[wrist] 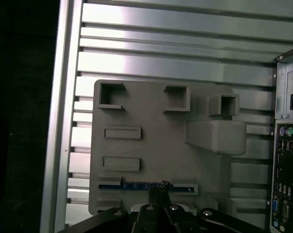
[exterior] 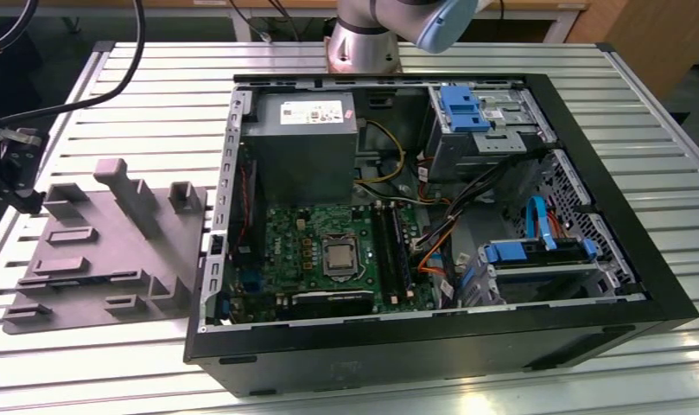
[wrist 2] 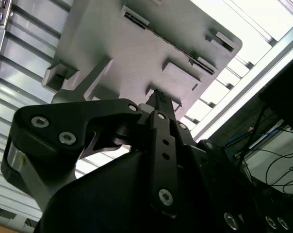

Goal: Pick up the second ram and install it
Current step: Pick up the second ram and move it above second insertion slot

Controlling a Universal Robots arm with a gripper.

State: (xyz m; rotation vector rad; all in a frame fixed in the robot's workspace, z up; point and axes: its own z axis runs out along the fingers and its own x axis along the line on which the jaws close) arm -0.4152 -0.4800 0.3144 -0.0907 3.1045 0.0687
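Exterior view: gripper (exterior: pixel 24 199) at the far left edge, by the grey holder (exterior: pixel 107 251). Second wrist view: it points at that holder. First wrist view — memory stick (wrist: pixel 137 186) in the holder's slot, gripper close to it. Pickup, we judge; wide or narrow, we can't tell. Next needs squaring on the thin edge.

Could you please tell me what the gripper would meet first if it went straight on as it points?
Most likely the second ram, sitting in a slot of the grey holder, directly ahead of the gripper; the gap between them is unclear.
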